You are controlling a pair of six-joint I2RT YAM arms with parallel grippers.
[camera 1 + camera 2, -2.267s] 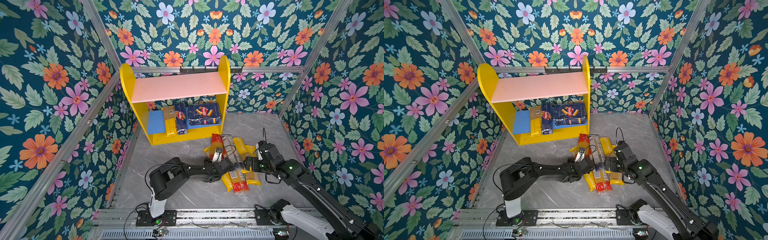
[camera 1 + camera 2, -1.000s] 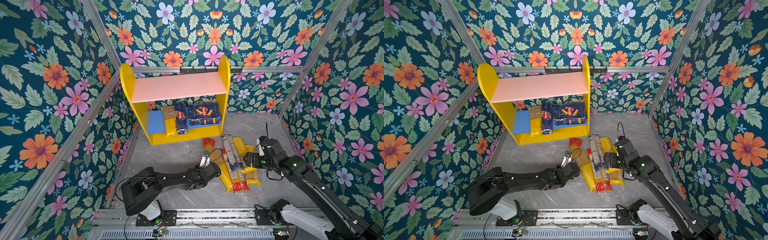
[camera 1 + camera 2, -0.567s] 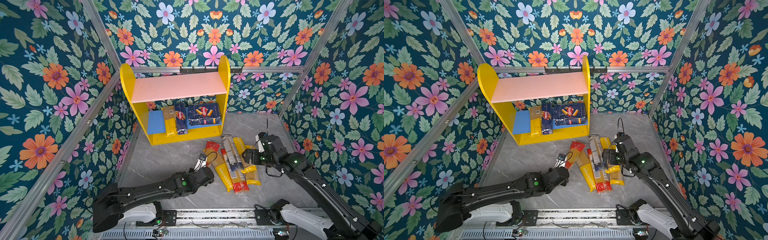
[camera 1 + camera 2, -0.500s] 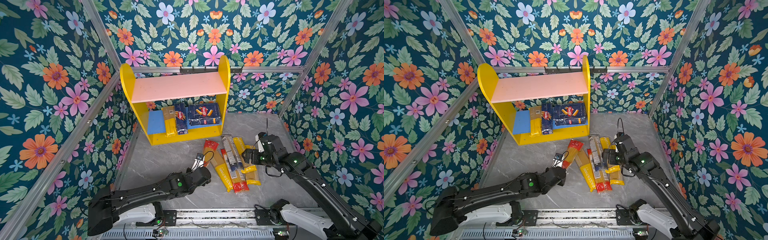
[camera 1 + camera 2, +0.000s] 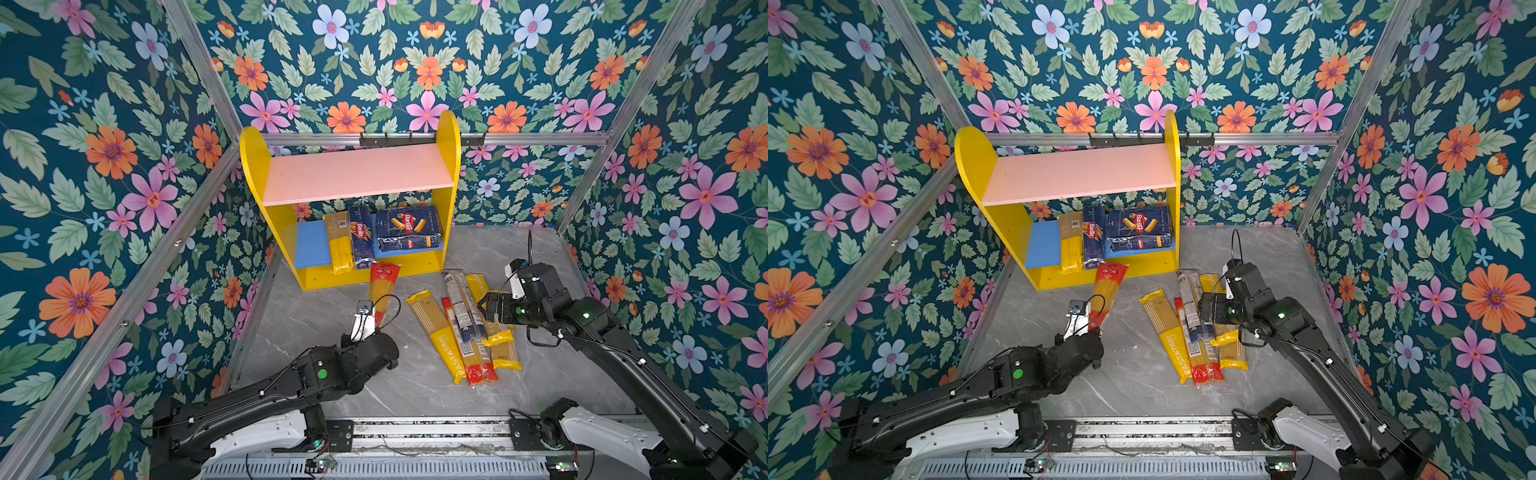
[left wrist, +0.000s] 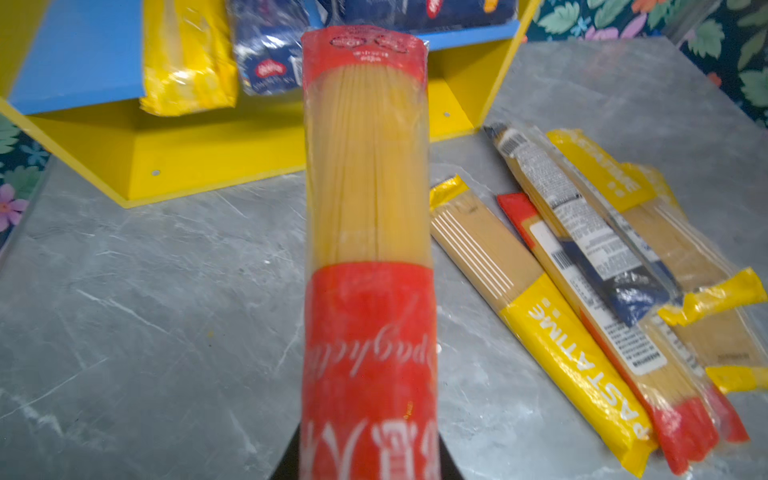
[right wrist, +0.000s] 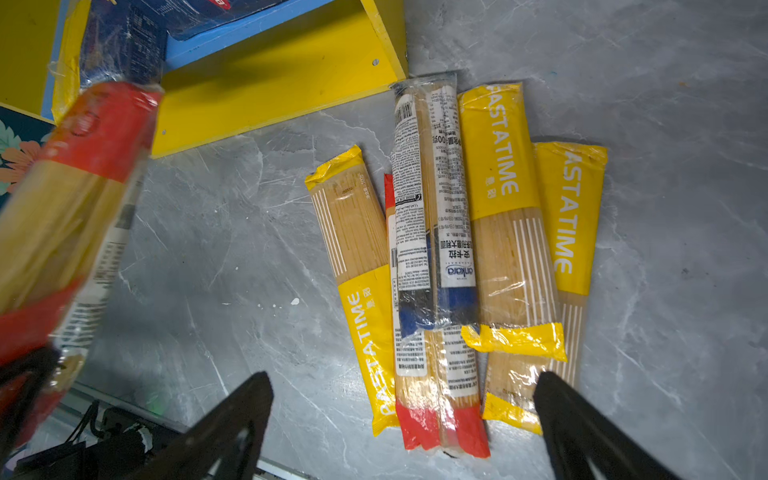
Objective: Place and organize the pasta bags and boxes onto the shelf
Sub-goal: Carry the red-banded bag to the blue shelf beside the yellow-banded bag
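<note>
Grey marble tabletop (image 5: pixel 316 307): left jaws clamp crinkly red-ended spaghetti bag (image 5: pixel 383 286); right jaws gape.

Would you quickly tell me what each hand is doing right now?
Left hand: closed on the long red-and-clear plastic spaghetti bag.
Right hand: open, holding nothing.

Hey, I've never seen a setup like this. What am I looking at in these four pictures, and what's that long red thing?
Two robot arms work on a grey table inside flowered walls. Two pictures look down from overhead, side by side; two come from cameras on the arms' wrists. The left gripper is shut on the red thing, a red-and-clear spaghetti bag, pointing toward the yellow shelf. The right gripper hangs open above five more bags on the table. On the shelf's blue lower board lie one yellow bag and two dark blue pasta boxes.
</note>
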